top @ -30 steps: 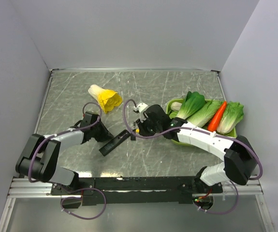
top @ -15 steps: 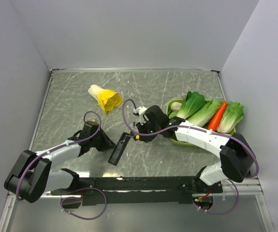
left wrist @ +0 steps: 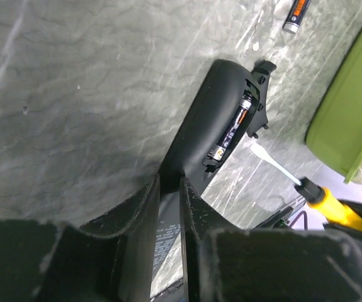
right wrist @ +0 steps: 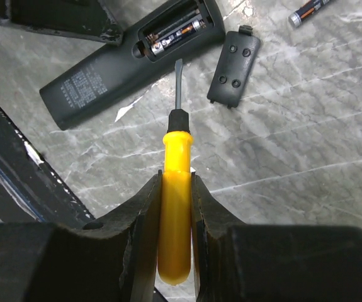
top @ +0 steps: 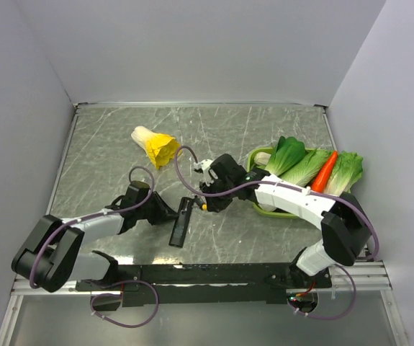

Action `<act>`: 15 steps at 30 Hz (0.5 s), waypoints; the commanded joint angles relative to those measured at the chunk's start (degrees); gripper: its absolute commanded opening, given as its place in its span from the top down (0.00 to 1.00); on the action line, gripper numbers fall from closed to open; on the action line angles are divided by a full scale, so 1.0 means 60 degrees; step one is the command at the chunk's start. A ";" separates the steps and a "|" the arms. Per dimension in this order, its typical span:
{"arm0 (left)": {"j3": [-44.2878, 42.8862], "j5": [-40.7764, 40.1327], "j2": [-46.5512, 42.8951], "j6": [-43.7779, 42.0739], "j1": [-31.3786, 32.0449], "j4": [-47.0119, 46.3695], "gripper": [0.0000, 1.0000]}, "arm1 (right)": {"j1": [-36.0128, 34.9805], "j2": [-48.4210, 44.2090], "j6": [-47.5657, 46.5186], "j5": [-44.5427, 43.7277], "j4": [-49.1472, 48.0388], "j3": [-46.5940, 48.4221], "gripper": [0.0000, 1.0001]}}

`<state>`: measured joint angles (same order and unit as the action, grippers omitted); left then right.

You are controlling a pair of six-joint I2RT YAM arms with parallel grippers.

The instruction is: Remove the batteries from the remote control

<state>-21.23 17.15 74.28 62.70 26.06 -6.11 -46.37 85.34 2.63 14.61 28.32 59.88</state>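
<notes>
The black remote control [right wrist: 105,75] lies back-up on the marble table with its battery bay open. One of the batteries [right wrist: 177,33] sits in the bay, and another battery [right wrist: 310,11] lies loose on the table beyond it. In the left wrist view my left gripper [left wrist: 169,207] is nearly shut against the remote control's [left wrist: 212,119] long side, near its middle. My right gripper [right wrist: 176,189] is shut on a yellow-handled screwdriver [right wrist: 175,157], whose blade tip hovers just short of the bay. From above, the remote control [top: 181,225] lies between both grippers.
The short black battery cover [right wrist: 234,66] lies beside the remote. A green tray [top: 271,211] of toy greens and a carrot [top: 323,173] stands at the right. A yellow toy cabbage [top: 156,146] lies behind the left arm.
The remote has swung from a diagonal to nearly straight and shifted right, with the left gripper following it. The right gripper and screwdriver have edged toward the table's near edge.
</notes>
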 commanded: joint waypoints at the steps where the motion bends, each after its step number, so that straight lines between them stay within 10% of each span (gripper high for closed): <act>1: 0.0521 0.0189 -0.0382 0.0375 0.0328 -0.0651 0.78 | -0.0065 0.0526 -0.0146 -0.0004 0.0203 0.0362 1.00; 15: 0.0624 -0.0279 -0.0618 0.1064 0.1237 -0.1148 0.87 | -0.0138 0.2138 -0.0350 0.0493 0.0027 0.2119 1.00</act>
<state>-17.93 16.58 71.42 66.89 32.16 -8.71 -46.48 95.85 1.83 14.87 29.63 68.42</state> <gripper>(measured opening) 0.135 0.281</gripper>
